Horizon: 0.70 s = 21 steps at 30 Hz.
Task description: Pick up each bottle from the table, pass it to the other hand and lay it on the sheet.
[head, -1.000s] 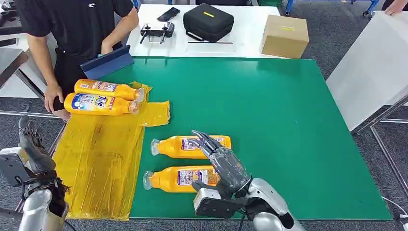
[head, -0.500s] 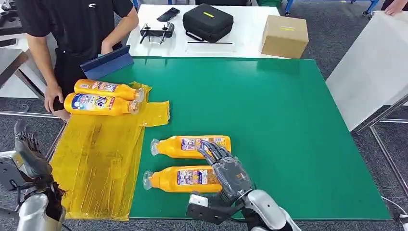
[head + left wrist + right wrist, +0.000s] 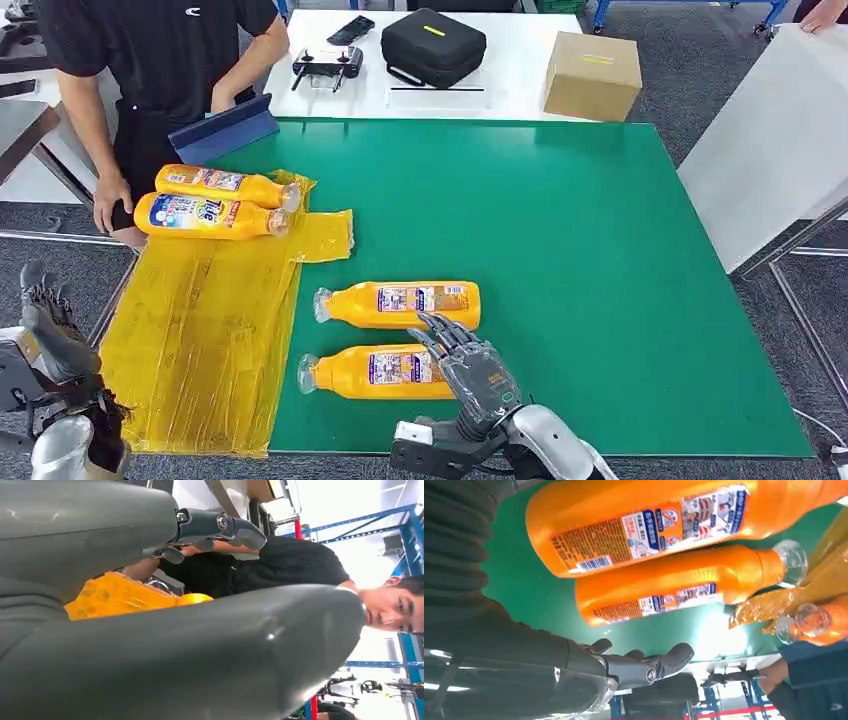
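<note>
Two orange bottles lie on the green table (image 3: 560, 250): a far bottle (image 3: 395, 303) and a near bottle (image 3: 378, 371), caps pointing toward the yellow sheet (image 3: 200, 340). My right hand (image 3: 470, 370) hovers open at the base end of the near bottle, fingers spread and holding nothing. In the right wrist view the near bottle (image 3: 674, 520) and the far bottle (image 3: 674, 587) lie side by side, apart from the fingers (image 3: 644, 665). Two more bottles (image 3: 220, 185) (image 3: 205, 215) lie on the sheet's far end. My left hand (image 3: 45, 330) hangs open beside the table's left edge.
A person (image 3: 150, 60) stands at the far left corner with one hand by the sheet's edge. A blue board (image 3: 222, 130) leans there. A black case (image 3: 432, 45), a controller (image 3: 327, 67) and a cardboard box (image 3: 592, 72) sit on the white table behind.
My right hand has come down, mostly straight, to the base of the near bottle. My left hand has stayed about where it was at the left edge.
</note>
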Motion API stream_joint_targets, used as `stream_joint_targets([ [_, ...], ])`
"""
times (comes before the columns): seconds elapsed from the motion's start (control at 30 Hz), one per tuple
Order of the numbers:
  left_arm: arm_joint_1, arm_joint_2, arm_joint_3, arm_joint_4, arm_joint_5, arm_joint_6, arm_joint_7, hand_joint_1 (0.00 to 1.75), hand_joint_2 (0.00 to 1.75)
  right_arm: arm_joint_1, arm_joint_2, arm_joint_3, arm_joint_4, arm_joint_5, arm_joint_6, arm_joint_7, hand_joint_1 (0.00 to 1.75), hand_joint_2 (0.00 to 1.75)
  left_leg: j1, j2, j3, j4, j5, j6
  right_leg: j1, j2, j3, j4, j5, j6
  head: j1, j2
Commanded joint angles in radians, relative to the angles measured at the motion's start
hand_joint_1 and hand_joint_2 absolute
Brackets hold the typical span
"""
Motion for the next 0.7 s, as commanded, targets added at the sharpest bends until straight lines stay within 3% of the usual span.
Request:
stream_joint_targets([
  [0.03,-0.037,-0.013,0.007,0.036,-0.001,-0.006,0.003,0.00,0.00,-0.055,0.003,0.023,0.143,-0.028,0.034,0.017,0.00,1.75,0.001,0.001,0.005,-0.001,-0.002,-0.004,0.001,0.000,0.005,-0.001,-0.001,-0.002,0.000,0.000],
  [0.5,-0.040,-0.012,0.001,0.041,-0.006,-0.005,0.005,0.00,0.00,-0.118,0.015,0.032,0.272,-0.059,0.037,0.016,0.00,1.75,0.001,0.001,0.006,-0.001,-0.002,-0.004,0.001,0.000,0.005,-0.001,-0.001,-0.002,0.000,0.000],
  [0.7,-0.040,0.000,0.013,0.050,-0.002,0.002,0.004,0.00,0.00,-0.204,0.039,0.066,0.362,-0.103,0.061,0.011,0.00,1.75,0.001,0.004,0.006,-0.001,-0.002,-0.004,0.001,0.003,0.006,-0.001,-0.001,-0.003,0.000,0.000],
])
